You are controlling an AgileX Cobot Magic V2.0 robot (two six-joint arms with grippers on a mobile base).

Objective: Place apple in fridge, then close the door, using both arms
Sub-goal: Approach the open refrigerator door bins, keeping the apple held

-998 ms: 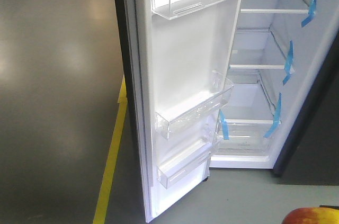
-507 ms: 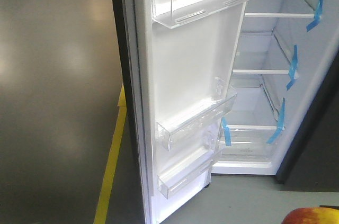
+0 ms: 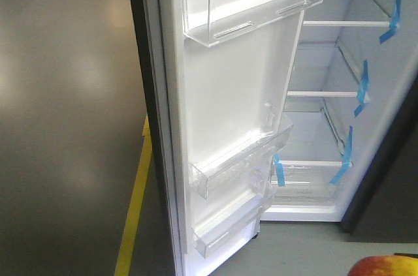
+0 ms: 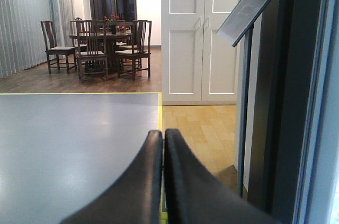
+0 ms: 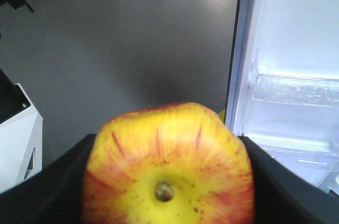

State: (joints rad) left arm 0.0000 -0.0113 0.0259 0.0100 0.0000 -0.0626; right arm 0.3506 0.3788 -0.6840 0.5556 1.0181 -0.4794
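step: transport leg. The small round red-and-yellow apple (image 5: 167,166) is held and not yet inside the tall fridge (image 3: 313,61), white inside; the tall narrow door (image 3: 222,93), white on its inner face, stands wide open.
right gripper (image 5: 168,181): clamped on the apple, black fingers (image 5: 58,187) pressed against both flanks, stem dimple facing the wrist camera.
left gripper (image 4: 163,139): fingers pressed together, nothing between them; it points out over the grey floor (image 4: 69,139), with a dark upright edge close on its right. Probably the door's outer side, can't confirm.
apple position: in the front view only its top shows, at the bottom right corner (image 3: 385,266), low and well short of the cavity. In the right wrist view the door's edge and clear plastic bins (image 3: 255,2) sit ahead and to the right of it.
target: glass shelves (image 3: 339,23) with blue tape strips (image 3: 362,87) look bare and reachable. Which shelf is meant, can't tell.
next move (judgement): raise and advance the right arm, pass the door bins on their fridge side, set the apple flat on a shelf, then release and back out.
after that: the left arm looks placed to push the door shut.
risk: round fruit may roll off the glass on release.
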